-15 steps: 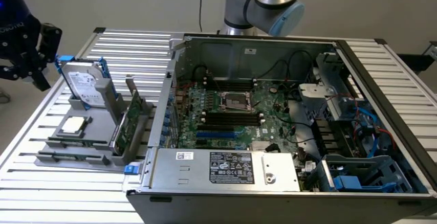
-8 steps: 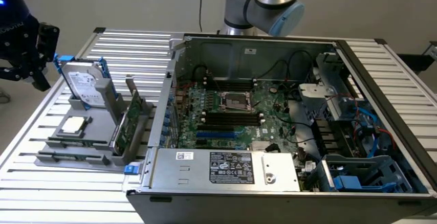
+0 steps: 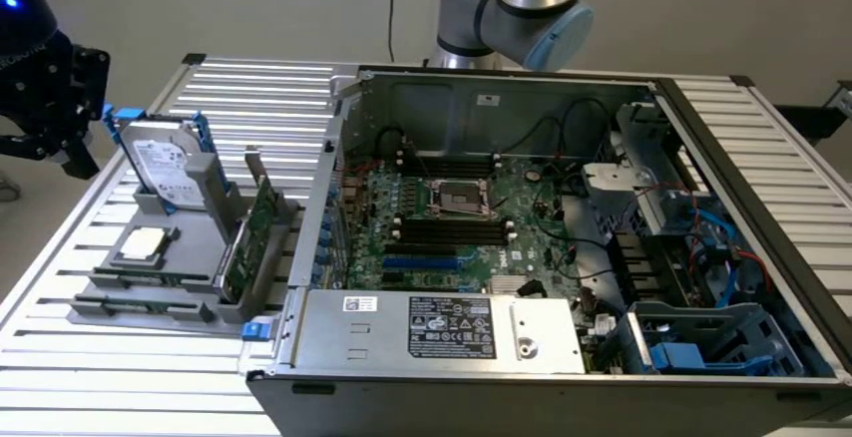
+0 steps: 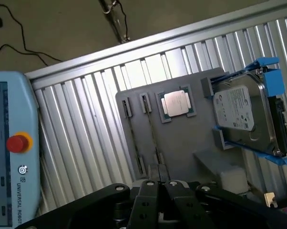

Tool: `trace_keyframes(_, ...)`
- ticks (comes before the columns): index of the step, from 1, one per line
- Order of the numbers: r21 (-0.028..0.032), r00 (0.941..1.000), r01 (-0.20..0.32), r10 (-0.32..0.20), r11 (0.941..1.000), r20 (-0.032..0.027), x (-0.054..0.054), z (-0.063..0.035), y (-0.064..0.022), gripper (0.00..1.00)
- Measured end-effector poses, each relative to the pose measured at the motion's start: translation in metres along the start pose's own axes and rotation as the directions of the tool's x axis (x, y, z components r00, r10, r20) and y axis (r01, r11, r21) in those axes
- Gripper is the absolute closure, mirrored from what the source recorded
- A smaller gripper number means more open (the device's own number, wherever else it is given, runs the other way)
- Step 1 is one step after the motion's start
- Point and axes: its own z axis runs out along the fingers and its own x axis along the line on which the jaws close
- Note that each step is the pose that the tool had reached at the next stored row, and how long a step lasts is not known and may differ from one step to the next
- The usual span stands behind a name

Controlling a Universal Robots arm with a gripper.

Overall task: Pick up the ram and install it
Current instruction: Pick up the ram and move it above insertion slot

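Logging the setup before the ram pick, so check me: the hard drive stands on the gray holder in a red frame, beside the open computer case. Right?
Not quite. The exterior view shows the frame around the hard drive is blue, not red. The rest holds: it stands on the gray holder beside the open computer case.

tall hard drive [image 3: 167,163] near ram [image 3: 154,279]
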Motion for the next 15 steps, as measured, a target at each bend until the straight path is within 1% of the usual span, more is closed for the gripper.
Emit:
trace_keyframes(3,0.002,0.9985,0.054,-0.054,0.9986,-0.0024,0.0,0.0006,0.0,0.89)
trace_keyframes(5,0.0043,0.9959,0.09,-0.09,0.9959,-0.0035,0.0,0.0012,0.0,0.89)
trace_keyframes(8,0.0078,0.9896,0.144,-0.144,0.9896,-0.0056,0.0,0.0018,-0.0001,0.89)
trace_keyframes(10,0.0116,0.9844,0.176,-0.176,0.9844,-0.0066,0.0,0.0023,0.0,0.89)
trace_keyframes(11,0.0143,0.9834,0.182,-0.181,0.9833,-0.0065,0.0001,0.0024,0.0005,0.89)
trace_keyframes(12,0.0157,0.9828,0.185,-0.184,0.9827,-0.0066,0.0001,0.0023,0.0005,0.89)
trace_keyframes(14,0.0159,0.9826,0.185,-0.185,0.9825,-0.0066,0.0001,0.0023,0.0005,0.88)
trace_keyframes(15,0.0159,0.9826,0.185,-0.185,0.9825,-0.0066,0.0001,0.0023,0.0005,0.83)
